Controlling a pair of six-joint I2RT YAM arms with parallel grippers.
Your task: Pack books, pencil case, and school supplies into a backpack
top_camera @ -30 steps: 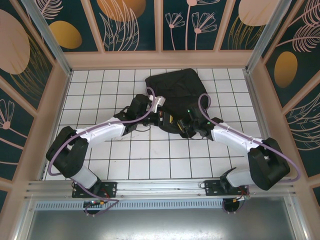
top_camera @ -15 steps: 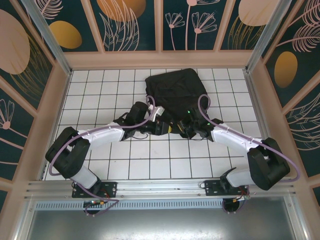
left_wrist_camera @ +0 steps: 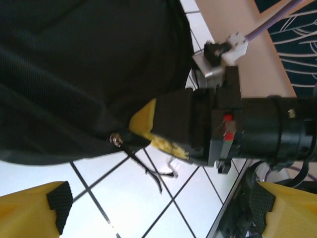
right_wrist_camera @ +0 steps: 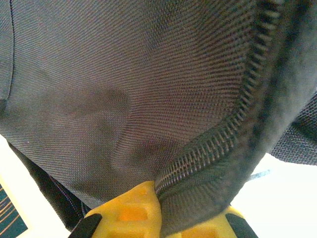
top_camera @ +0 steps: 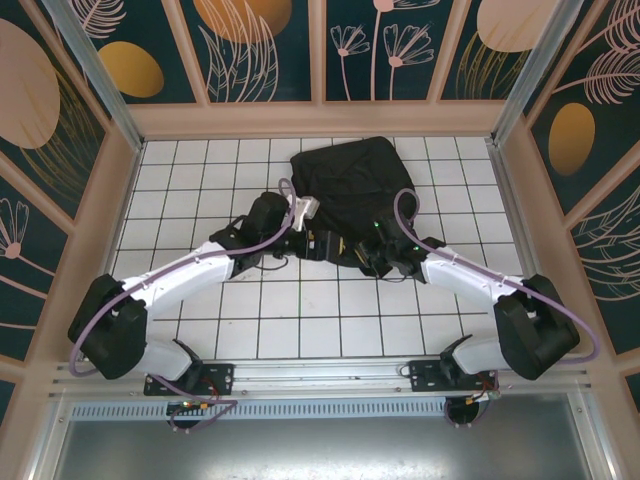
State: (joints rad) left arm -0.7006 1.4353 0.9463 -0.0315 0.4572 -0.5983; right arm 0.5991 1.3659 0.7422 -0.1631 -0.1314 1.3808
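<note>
- Underneath everything, a white tiled table (top_camera: 200, 180) spans the cell, fenced by walls with leaf and disc patterns.
- At the far middle of that table lies the backpack (top_camera: 350, 175), black, soft and flat on the tiles. Its long axis runs from the back wall toward the arms, with the near end leaning a little to the right. Which end is its rounded top cannot be told.
- From the near left corner the left arm (top_camera: 190, 270) stretches diagonally to the bag's near edge, and the right arm (top_camera: 470, 280) comes in from the near right to the same edge.
- At that edge the right gripper (right_wrist_camera: 171, 218) is clamped on the backpack, with a fold of woven fabric and zip pinched between its yellow fingers (right_wrist_camera: 129, 208).
- Facing it, just beside the hem, the left gripper (top_camera: 318, 243) hangs above the tiles. Its jaws are spread wide and grasp nothing, and the left wrist view shows bare table between them.
- A zip (right_wrist_camera: 223, 134) climbs in a curve from the pinch toward the upper right of the right wrist view.
- Smallest, a metal zip pull (left_wrist_camera: 116, 140) sits at the hem beside the right gripper, and a thin dark cord (left_wrist_camera: 153, 176) trails from it over the tiles.
</note>
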